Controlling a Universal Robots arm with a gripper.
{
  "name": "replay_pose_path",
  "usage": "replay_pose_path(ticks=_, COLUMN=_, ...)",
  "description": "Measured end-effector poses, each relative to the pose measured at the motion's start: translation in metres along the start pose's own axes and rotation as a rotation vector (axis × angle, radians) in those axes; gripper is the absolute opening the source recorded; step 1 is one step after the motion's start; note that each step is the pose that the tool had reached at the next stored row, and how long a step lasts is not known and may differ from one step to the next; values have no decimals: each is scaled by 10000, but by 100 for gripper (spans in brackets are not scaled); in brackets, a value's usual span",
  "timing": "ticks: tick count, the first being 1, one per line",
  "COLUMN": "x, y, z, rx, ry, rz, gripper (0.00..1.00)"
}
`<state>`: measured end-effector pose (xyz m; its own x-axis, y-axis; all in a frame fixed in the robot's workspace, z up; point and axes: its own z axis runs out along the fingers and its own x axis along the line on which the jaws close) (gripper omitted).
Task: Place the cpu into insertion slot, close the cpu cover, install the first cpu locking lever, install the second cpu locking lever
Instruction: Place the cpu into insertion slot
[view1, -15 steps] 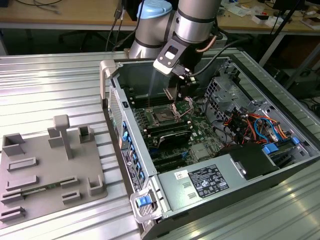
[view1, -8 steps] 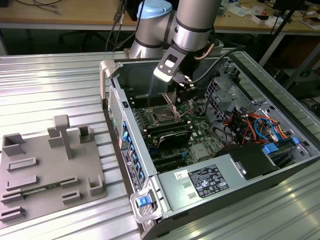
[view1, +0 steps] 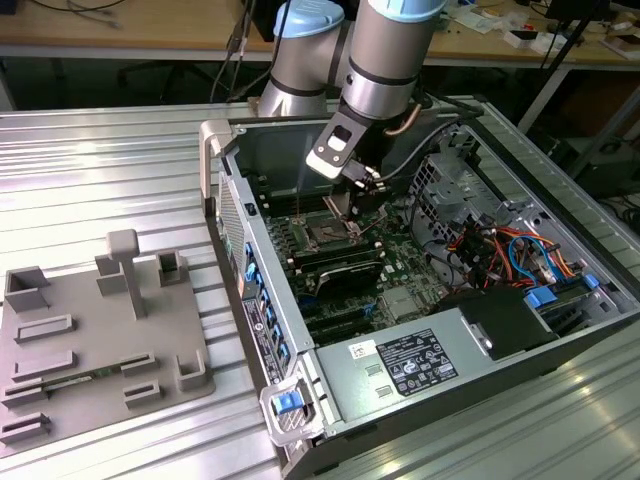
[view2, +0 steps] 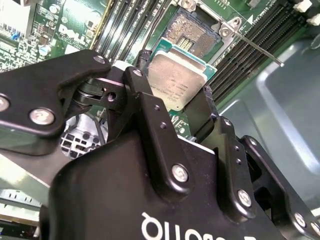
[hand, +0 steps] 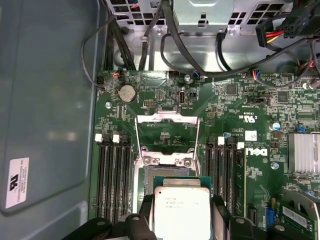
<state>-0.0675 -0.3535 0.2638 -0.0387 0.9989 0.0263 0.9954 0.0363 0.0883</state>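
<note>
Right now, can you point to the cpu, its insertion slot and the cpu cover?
cpu (hand: 181, 212), first wrist view, middle of its silver top.
insertion slot (view2: 192, 32), second wrist view, the pin area inside.
cpu cover (hand: 167, 119), first wrist view, frame bar opposite the hinge.

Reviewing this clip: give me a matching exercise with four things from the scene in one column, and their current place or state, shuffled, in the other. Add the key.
Things:
1. cpu
2. insertion slot
3. cpu cover
4. grey fixture plate

Place or state:
A. swung open on its hinge
B. lying on the table, at the exterior view's left
C. clamped in the end effector
D. uncovered, with no chip seated in it

Pairs: 1-C, 2-D, 3-A, 4-B.
</note>
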Motion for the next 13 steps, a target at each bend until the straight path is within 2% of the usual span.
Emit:
replay_pose_path(ticks=2, x=1, y=-4, z=48, rx=1, ry=0, rz=0, gripper=54)
replay_pose_path(ticks=4, x=3, y=-12, z=133, rx=0, ry=4, rz=1, gripper=54)
replay_pose_path(ticks=11, x=13, y=-23, z=268, rx=0, ry=36, rz=2, gripper=54)
replay_pose_path(ticks=13, x=15, y=-24, z=286, rx=0, ry=40, rz=3, gripper=54)
